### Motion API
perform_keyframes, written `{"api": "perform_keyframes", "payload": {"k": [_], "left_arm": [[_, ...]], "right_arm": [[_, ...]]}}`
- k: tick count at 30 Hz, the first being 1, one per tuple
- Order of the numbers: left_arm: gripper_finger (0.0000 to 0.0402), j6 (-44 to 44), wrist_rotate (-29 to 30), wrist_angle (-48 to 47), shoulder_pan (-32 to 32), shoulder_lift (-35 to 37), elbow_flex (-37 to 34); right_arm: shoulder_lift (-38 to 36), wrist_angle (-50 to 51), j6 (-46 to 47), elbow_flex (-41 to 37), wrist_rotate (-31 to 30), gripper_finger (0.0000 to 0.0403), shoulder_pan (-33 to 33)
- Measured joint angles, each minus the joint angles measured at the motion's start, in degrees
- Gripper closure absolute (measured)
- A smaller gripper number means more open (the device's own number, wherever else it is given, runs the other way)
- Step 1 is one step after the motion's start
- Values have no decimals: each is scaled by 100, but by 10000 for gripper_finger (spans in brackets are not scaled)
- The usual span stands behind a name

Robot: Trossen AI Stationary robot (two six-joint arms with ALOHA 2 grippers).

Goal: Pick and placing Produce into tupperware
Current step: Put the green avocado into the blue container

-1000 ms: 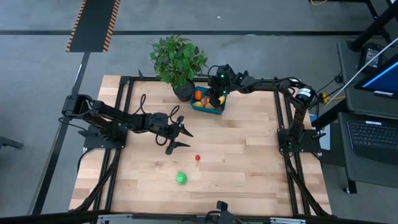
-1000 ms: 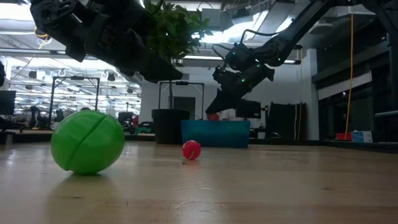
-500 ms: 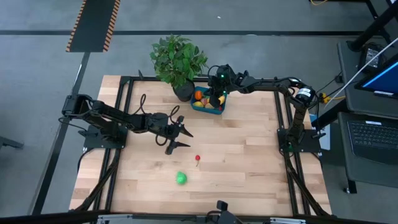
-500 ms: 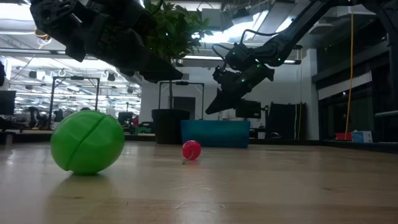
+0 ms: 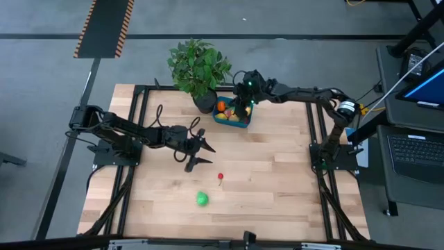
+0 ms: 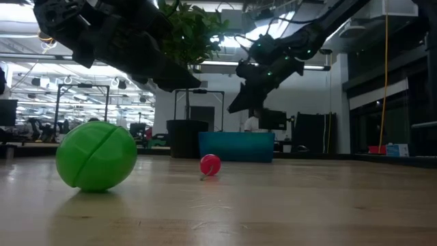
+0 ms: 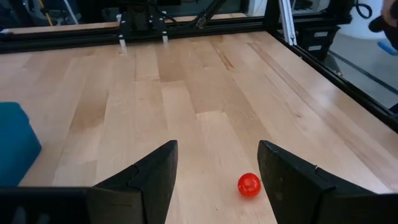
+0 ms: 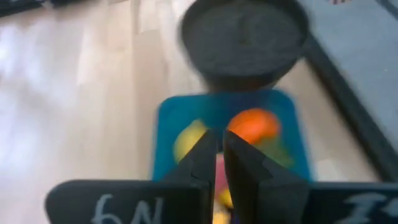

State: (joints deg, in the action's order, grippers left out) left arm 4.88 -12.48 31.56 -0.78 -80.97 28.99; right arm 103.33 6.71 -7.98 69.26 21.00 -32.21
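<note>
On the pale wooden plank counter (image 5: pixel 277 173), the small shallow teal-blue plastic tupperware (image 5: pixel 232 117) sits near the far edge, just beside the dark round pot of a leafy green potted plant (image 5: pixel 198 66). Inside the container lie several toy produce pieces, among them an orange round piece (image 8: pixel 254 126) and a yellow piece (image 8: pixel 188 139); the others are too blurred to name. The right pincer (image 5: pixel 241 104) hangs directly above the tupperware, clear of its rim in the low view, with its two dark fingers (image 8: pixel 200 163) pressed almost together and nothing visibly held between them. The left pincer (image 5: pixel 201 153) hovers above the middle of the counter, well apart from the container, its fingers (image 7: pixel 152 177) spread apart and empty. Two produce pieces lie loose on the counter: a small red ball-shaped piece with a short stem (image 5: pixel 220 177), near the left pincer's tips and showing between them in the left wrist view, and a larger round green piece with a seam across it (image 5: pixel 202 198), closer to the counter's near edge. The two loose pieces lie near each other but do not touch.
</note>
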Motion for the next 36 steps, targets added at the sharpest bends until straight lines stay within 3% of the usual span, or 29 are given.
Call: {"api": "perform_keyframes", "payload": {"k": [4,15,25,31,36], "left_arm": [[188,-28,291,-1,-39,4,0],[188,-137,490,254,-17,4,0],[188,-279,609,534,-4,19,0],[188,-282,752,533,11,190,-4],[188,-313,754,641,16,631,-322]], "right_arm": [[-374,-408,147,-730,-14,369,150],[-2245,-3353,787,-3372,-38,369,394],[-3708,-3881,554,-4378,-40,369,985],[-4188,-4813,626,-5096,-37,369,1350],[-4396,-4933,782,-5458,-34,369,1698]]}}
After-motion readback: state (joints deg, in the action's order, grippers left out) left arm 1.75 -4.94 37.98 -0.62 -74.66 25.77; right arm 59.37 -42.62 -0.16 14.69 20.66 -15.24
